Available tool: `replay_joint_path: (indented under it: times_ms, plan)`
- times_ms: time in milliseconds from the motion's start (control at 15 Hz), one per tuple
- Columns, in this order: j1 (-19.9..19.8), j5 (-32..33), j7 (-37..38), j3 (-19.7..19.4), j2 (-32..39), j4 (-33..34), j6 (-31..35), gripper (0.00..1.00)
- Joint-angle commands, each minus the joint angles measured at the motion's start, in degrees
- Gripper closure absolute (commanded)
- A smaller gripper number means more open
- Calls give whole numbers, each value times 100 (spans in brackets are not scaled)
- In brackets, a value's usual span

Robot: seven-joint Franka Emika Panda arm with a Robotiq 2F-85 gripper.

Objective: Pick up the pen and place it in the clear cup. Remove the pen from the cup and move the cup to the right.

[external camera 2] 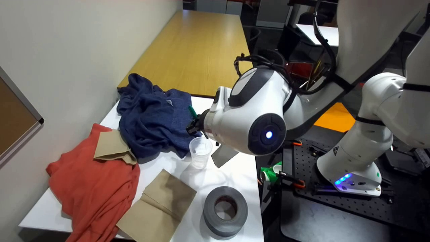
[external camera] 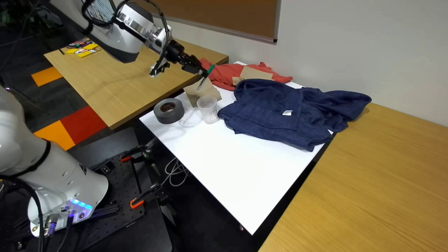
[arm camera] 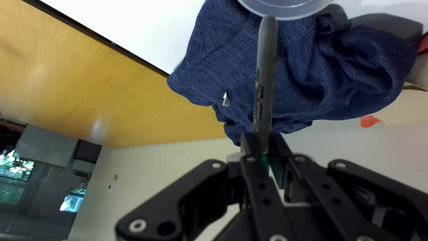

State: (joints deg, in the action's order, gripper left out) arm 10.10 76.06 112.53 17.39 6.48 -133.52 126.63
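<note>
1 container on the white tabletop: the clear cup, transparent plastic, upright, just beside the navy garment. The pen was outside it. Faint markings showed on the cup wall in an exterior view; couldn't tell inner face from outer.

Gripper was clenched on the pen, a finger on either side, holding it up off the tabletop. Pen sat tilted, green end up, grey lettered barrel down. In an exterior view the lower tip was near the cup rim, apart from it. Wrist view had tip and rim overlapping, with the cup cut off by the frame edge.

Counts: 1 cup, 1 pen, 1 roll of grey tape lying flat near the cup, 1 navy garment with 1 white tag, 1 red garment. 2 brown papers: one on the red garment, one on the tabletop between red garment and tape. 2 orange-tipped clamps by the robot's base.
</note>
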Motion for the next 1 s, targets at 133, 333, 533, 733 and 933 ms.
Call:
replay_joint_path:
  times_ms: [133,333,533,733,933]
  plan:
    - [337,461,682,-215,645,440,-762,96]
    - [359,623,1012,-300,975,628,-971,96]
    - [357,659,1287,-365,1289,798,-1021,96]
    - [367,598,1379,-376,1526,914,-974,96]
    - [405,537,1401,-351,1681,986,-967,96]
